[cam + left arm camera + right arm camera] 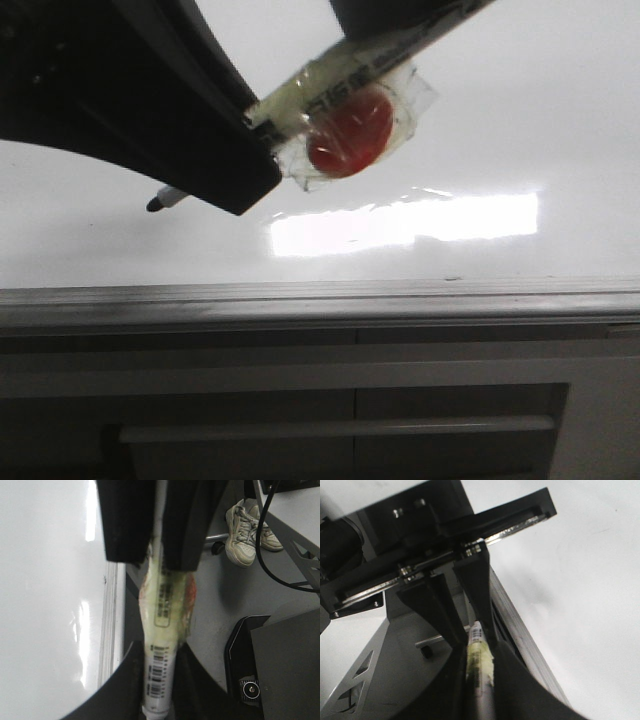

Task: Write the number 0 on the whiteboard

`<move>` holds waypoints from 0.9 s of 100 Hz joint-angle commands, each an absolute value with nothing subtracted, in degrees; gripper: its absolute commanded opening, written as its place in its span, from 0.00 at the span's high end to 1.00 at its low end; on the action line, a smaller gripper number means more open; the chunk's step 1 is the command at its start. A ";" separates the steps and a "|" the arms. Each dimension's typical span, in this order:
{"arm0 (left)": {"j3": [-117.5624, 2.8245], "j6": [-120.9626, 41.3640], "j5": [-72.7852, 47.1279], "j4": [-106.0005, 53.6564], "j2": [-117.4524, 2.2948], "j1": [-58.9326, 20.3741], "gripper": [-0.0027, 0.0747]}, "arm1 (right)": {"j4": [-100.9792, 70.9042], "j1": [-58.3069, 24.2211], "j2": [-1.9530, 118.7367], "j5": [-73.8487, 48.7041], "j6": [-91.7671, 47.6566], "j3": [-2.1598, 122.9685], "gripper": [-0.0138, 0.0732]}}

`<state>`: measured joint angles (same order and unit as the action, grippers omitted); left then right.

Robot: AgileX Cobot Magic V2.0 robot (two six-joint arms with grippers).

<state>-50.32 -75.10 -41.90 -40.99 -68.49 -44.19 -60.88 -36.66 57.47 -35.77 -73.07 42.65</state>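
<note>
A marker (pixel 350 75) wrapped in yellowish tape, with a red disc (pixel 350 130) taped to it, slants over the whiteboard (pixel 520 120). Its black tip (pixel 157 203) points down and left near the board; I cannot tell whether it touches. My left gripper (pixel 240 160) is shut on the marker near the tip, which also shows in the left wrist view (pixel 159 680). My right gripper (pixel 400 15) is shut on the marker's upper end, as the right wrist view (pixel 479 680) shows. No number 0 shows on the board.
A grey metal rail (pixel 320 298) runs along the board's near edge, with a dark panelled cabinet front (pixel 330 430) below it. The left wrist view shows white shoes (pixel 242 530), a cable and black equipment (pixel 280 665) on the floor.
</note>
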 commanded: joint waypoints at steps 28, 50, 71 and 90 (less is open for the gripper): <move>-51.82 -74.75 -37.93 -45.04 -63.63 -44.76 0.99 | -62.98 -36.86 56.85 -37.33 -73.89 44.66 0.92; -51.82 -74.75 -38.13 -45.82 -63.35 -44.76 0.99 | -62.88 -36.86 56.71 -37.18 -73.89 44.66 0.92; -51.82 -74.75 -38.13 -48.59 -63.35 -44.66 0.87 | -62.88 -36.86 53.52 -35.39 -73.89 44.66 0.92; -51.82 -74.75 -37.30 -51.93 -62.82 -44.66 0.34 | -61.48 -36.86 50.48 -33.04 -73.89 44.66 0.92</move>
<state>-49.81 -75.41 -39.67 -46.90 -64.76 -44.29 -60.12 -36.89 52.15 -35.84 -73.20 43.13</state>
